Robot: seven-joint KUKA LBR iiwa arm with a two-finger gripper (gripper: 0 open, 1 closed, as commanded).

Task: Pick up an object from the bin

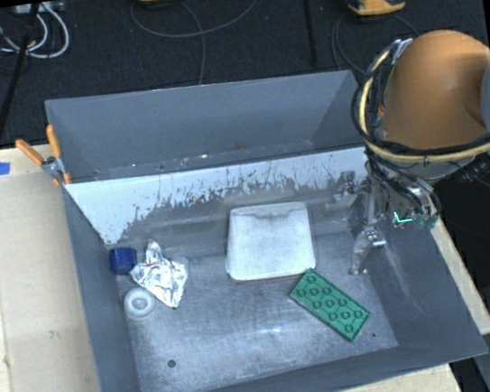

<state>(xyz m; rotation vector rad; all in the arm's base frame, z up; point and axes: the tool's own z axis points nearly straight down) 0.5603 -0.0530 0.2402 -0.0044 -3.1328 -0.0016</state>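
Green and studded, a flat building-brick plate (330, 306) lies askew on the floor of the grey bin (250, 354), towards its lower right. It is the thing nearest the gripper (364, 250), which hangs low over bare metal just up and to the right of it, near the bin's right wall. Whether the gripper is spread or closed I cannot tell from this angle. To its left lies a pale square slab (268, 242). Well apart on the far left sit crumpled foil (165, 278), a blue cap (123, 259) and a white ring (138, 303). If the plate is the target, the likely trouble is its flatness: lying flush on smooth metal, it gives little edge to grip and may skid or tip away when pressed. The wall is close too, so a descent here could scrape the sloping side. The slab looks too broad to take across its width.
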